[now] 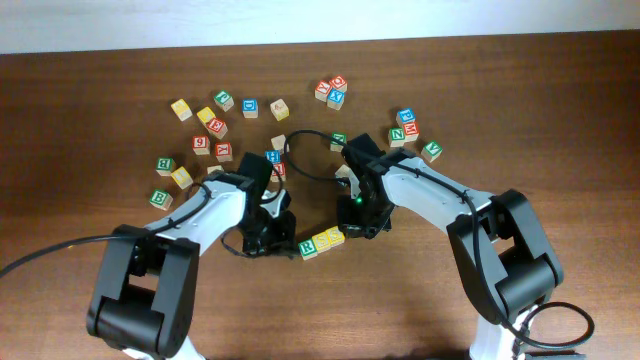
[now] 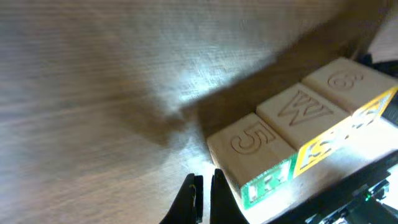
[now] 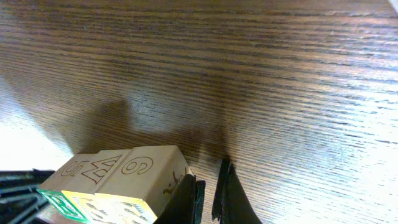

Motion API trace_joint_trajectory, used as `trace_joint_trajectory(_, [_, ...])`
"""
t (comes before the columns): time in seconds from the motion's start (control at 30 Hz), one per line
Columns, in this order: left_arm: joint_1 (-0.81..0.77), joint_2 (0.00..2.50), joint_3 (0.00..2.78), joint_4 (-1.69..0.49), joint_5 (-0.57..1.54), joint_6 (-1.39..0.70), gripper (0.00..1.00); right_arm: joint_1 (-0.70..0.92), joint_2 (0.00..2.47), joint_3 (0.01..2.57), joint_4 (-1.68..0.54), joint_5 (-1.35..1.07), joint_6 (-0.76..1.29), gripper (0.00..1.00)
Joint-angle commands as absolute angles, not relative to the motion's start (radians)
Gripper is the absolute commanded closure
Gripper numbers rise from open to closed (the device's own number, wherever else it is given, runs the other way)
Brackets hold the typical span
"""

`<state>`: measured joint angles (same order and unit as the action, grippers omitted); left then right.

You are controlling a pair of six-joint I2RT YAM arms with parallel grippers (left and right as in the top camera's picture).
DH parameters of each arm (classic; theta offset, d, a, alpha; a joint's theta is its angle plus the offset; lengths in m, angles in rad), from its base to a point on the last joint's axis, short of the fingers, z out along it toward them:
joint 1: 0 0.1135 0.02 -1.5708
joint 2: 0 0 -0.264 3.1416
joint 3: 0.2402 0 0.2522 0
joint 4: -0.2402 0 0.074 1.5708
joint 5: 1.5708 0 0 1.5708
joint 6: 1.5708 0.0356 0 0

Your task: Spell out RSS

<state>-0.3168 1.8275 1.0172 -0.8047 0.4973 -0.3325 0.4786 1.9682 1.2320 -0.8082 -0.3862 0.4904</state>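
Reaching inward from opposite sides, left gripper (image 2: 205, 183) and right gripper (image 3: 210, 183) are hanging low over the table (image 1: 500, 120), jaws pinched together, gripping nothing. RSS row (image 1: 322, 241) is lying between them, cubes touching.

Dark brown wood-grain table (image 1: 80, 120) fills the overhead view, grain running 9 to 3 o'clock. Pale white strip (image 1: 300, 20) along the 12 o'clock edge; wall or floor, can't tell. Soft glare on tabletop, left wrist view.

Overhead cam top-down; wrist cams low, close, prob. same cube row (image 2: 298, 118)
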Motion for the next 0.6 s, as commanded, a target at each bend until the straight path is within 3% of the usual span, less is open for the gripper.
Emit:
trace_joint_trajectory(0.0, [-0.300, 1.848, 1.011, -0.774, 0.491, -0.327, 1.00, 0.485, 1.984, 1.216, -0.807, -0.329, 0.487, 0.95])
trace_joint_trajectory(0.2, [-0.298, 1.848, 1.011, -0.759, 0.493, -0.327, 1.00, 0.485, 1.984, 1.216, -0.807, -0.324, 0.487, 0.95])
trace_joint_trajectory(0.4, [-0.253, 1.843, 1.034, -0.922, 0.387, -0.327, 1.00, 0.485, 1.984, 1.216, -0.803, -0.272, 0.487, 0.95])
trace_joint_trajectory(0.57, [-0.303, 1.844, 1.033, -0.917, 0.406, -0.346, 1.00, 0.485, 1.985, 1.216, -0.776, -0.276, 0.488, 0.95])
